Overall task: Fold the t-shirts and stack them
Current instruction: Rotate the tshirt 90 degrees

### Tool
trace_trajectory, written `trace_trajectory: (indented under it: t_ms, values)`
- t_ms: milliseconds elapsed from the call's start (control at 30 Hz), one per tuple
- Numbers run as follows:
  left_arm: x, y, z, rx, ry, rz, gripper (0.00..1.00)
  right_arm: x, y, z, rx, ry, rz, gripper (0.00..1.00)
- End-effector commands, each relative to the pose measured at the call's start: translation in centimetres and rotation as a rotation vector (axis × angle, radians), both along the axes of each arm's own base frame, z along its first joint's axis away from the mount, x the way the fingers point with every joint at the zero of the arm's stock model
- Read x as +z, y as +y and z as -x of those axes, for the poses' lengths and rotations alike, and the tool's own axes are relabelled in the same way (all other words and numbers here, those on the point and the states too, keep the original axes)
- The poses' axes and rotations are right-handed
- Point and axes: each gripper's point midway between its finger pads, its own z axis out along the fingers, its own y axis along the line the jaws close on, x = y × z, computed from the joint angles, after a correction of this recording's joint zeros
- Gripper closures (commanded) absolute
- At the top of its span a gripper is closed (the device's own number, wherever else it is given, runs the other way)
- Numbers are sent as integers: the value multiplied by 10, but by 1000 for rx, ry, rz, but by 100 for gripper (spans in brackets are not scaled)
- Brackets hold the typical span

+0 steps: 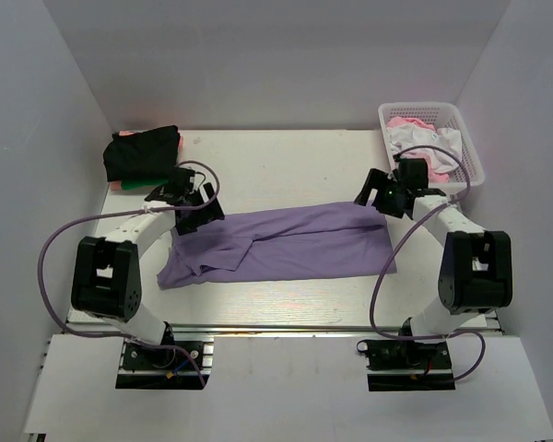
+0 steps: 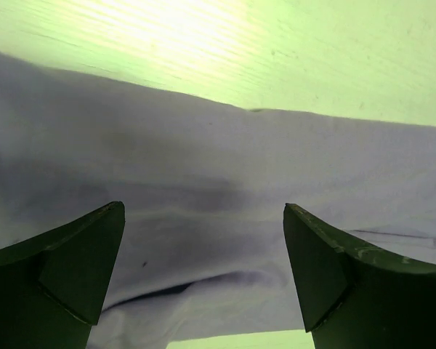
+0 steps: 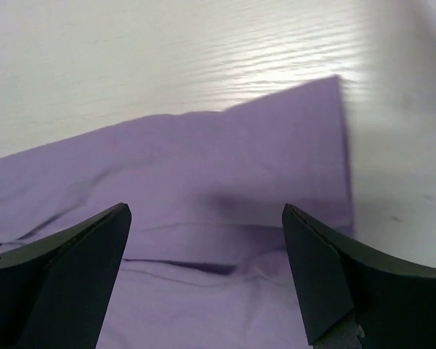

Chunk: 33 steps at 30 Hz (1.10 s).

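Note:
A lavender-purple t-shirt (image 1: 286, 241) lies folded lengthwise into a long band across the middle of the table. My left gripper (image 1: 192, 214) is open and empty, hovering over the shirt's far left corner; the left wrist view shows cloth (image 2: 203, 182) between the spread fingers. My right gripper (image 1: 380, 198) is open and empty over the shirt's far right corner, whose edge (image 3: 334, 145) shows in the right wrist view. A stack of folded shirts, black on top with green and pink below (image 1: 143, 155), sits at the far left.
A white plastic lattice basket (image 1: 475, 157) at the far right corner holds pink and white clothes (image 1: 424, 143). White walls close in the table on three sides. Purple cables loop beside both arms.

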Motion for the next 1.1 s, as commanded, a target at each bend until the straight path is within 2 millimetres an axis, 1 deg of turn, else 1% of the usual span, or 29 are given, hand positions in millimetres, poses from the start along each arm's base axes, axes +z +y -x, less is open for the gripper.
trace_trajectory:
  t_ms: [0, 33, 67, 133, 167, 233, 267, 300, 333, 367, 400, 433, 467, 500, 533, 567, 600, 633, 667, 733, 767, 800, 833, 867, 900, 933, 967, 1033, 1067]
  values:
    - [-11, -25, -4, -91, 13, 100, 0, -4, 39, -12, 160, -39, -148, 10]
    - [-27, -24, -1, -88, 55, 94, 0, -5, 43, -13, 170, -35, -165, 10]
    - [-34, -24, 0, -87, 75, 91, 0, -17, 44, -14, 174, -19, -163, 10]
    - [-49, -25, -3, -87, 122, 103, 0, -24, 46, -16, 175, -14, -157, 10]
    - [-54, -23, -9, -90, 118, 108, 0, -37, 46, -12, 169, 28, -156, 10]
    - [-50, -24, -39, -134, 65, 72, 0, -51, 45, -2, 146, 90, -156, 10]
    - [-75, -22, -46, -122, 135, 50, 0, -60, 44, 10, 138, 124, -154, 10]
    - [-55, -28, -87, -144, 63, 45, 0, -70, 43, 26, 134, 165, -152, 10]
    - [-60, -30, -105, -174, 46, 27, 0, -71, 43, 37, 128, 180, -125, 10]
    - [-67, -40, -120, -202, 40, 33, 0, -84, 39, 66, 124, 233, -107, 10]
    - [-79, -61, -152, -286, 2, 96, 0, -82, 47, 86, 174, 256, -94, 10]
    - [-85, -74, -171, -321, -32, 144, 0, -84, 51, 100, 199, 275, -93, 10]
    - [-53, -92, -215, -354, -152, 200, 0, -86, 55, 130, 235, 300, -117, 10]
    - [-51, -119, -224, -443, -173, 296, 0, -87, 64, 150, 276, 335, -123, 10]
    - [-104, -124, -228, -413, -87, 339, 0, -88, 71, 169, 313, 371, -128, 10]
    - [-74, -137, -261, -426, -188, 349, 0, -81, 84, 196, 386, 398, -184, 10]
    - [-74, -148, -270, -469, -236, 403, 0, -83, 88, 214, 429, 430, -202, 10]
    - [-89, -169, -270, -452, -228, 464, 0, -79, 100, 239, 560, 462, -225, 10]
    - [-69, -186, -282, -497, -363, 524, 0, -74, 102, 256, 605, 501, -239, 10]
    - [-59, -205, -286, -492, -455, 580, 0, -65, 112, 268, 737, 492, -252, 10]
    - [-66, -223, -291, -445, -475, 584, 0, -61, 118, 288, 816, 537, -245, 10]
    - [-60, -235, -296, -450, -524, 578, 0, -50, 130, 286, 877, 512, -268, 10]
    - [-35, -248, -305, -453, -602, 591, 0, -49, 141, 293, 992, 477, -258, 10]
    - [-41, -266, -302, -444, -609, 580, 0, -46, 148, 296, 1035, 462, -268, 10]
    - [-33, -274, -303, -452, -671, 586, 0, -35, 162, 302, 1133, 430, -311, 10]
    - [-43, -277, -299, -437, -664, 576, 0, -37, 170, 298, 1180, 422, -301, 10]
    - [-40, -282, -300, -411, -703, 541, 0, -41, 175, 303, 1261, 400, -268, 10]
    - [-26, -284, -304, -415, -762, 508, 0, -43, 193, 297, 1346, 403, -251, 10]
    - [-32, -290, -303, -428, -765, 485, 0, -39, 205, 295, 1405, 369, -258, 10]
